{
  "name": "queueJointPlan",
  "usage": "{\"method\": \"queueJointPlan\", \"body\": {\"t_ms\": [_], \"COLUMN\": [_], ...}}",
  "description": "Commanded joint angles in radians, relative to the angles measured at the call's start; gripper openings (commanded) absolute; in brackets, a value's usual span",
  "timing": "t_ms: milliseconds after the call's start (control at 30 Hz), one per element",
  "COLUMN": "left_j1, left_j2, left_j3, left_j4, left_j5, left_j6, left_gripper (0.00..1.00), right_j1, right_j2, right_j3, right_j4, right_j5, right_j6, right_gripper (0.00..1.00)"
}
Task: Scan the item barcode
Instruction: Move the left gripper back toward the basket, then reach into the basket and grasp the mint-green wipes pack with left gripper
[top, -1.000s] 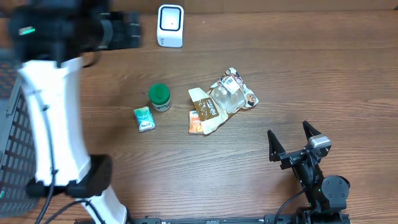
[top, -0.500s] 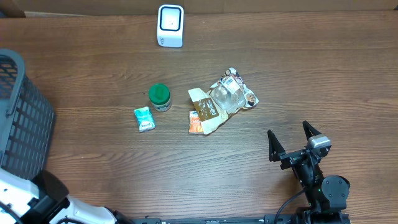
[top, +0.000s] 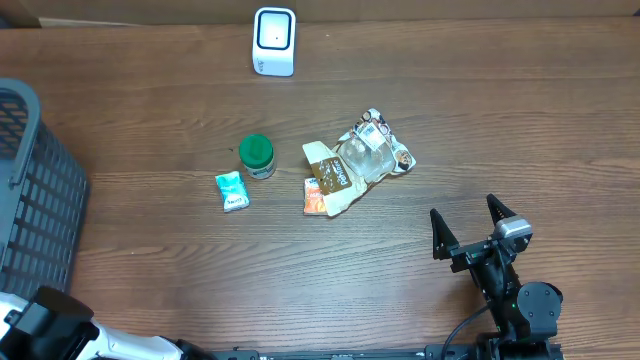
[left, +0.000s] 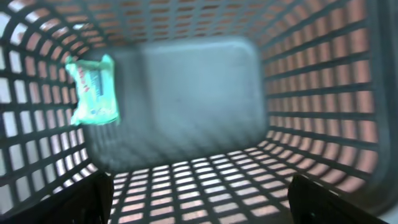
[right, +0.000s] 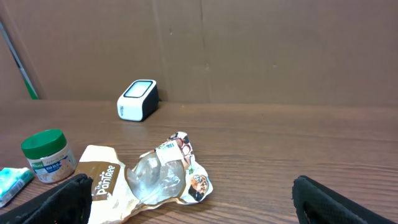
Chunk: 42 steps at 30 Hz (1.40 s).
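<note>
A white barcode scanner (top: 274, 41) stands at the table's far edge, also in the right wrist view (right: 137, 99). Mid-table lie a green-lidded jar (top: 257, 156), a teal packet (top: 232, 190) and a crumpled snack bag (top: 356, 163). My right gripper (top: 468, 228) rests open near the front right, empty, with the bag (right: 155, 177) ahead of it. My left gripper (left: 199, 208) is open and empty above the inside of the dark basket (left: 311, 81). A teal packet (left: 93, 90), blurred, shows against the basket's left wall.
The dark mesh basket (top: 35, 200) fills the table's left edge. A small orange packet (top: 315, 197) lies beside the snack bag. The left arm's white link (top: 50, 335) shows at the bottom left corner. A brown cardboard wall (right: 249, 43) backs the table.
The left arm has swung off the back left, out over the basket, down to the bottom left corner. The basket now shows more fully. The right arm and the table items have not moved.
</note>
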Motion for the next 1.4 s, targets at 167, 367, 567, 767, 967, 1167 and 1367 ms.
{"method": "queueJointPlan", "body": {"t_ms": [167, 367, 567, 767, 967, 1167, 1367], "left_j1": [0.005, 0.005, 0.005, 0.005, 0.005, 0.006, 0.006], "left_j2": [0.002, 0.002, 0.002, 0.002, 0.002, 0.005, 0.024], "left_j3": [-0.127, -0.209, -0.297, -0.396, -0.481, -0.572, -0.627], "left_j4": [0.057, 0.113, 0.173, 0.24, 0.302, 0.386, 0.425], "left_j5": [-0.169, -0.218, -0.264, -0.316, -0.346, -0.346, -0.412], "left_j6": [-0.051, -0.05, -0.05, -0.049, -0.05, -0.047, -0.019], "left_gripper": [0.91, 0.92, 0.93, 0.94, 0.94, 0.96, 0.97], "right_j1": [0.006, 0.006, 0.006, 0.006, 0.006, 0.006, 0.006], "right_j2": [-0.006, -0.006, -0.006, -0.006, -0.006, -0.006, -0.006], "right_j3": [-0.011, -0.011, -0.011, -0.011, -0.011, -0.011, -0.011], "right_j4": [0.006, 0.006, 0.006, 0.006, 0.006, 0.006, 0.006], "right_j5": [0.008, 0.008, 0.008, 0.008, 0.008, 0.008, 0.008], "right_j6": [0.001, 0.001, 0.001, 0.001, 0.001, 0.001, 0.001], "right_gripper": [1.0, 1.0, 1.0, 1.0, 1.0, 1.0, 1.0]}}
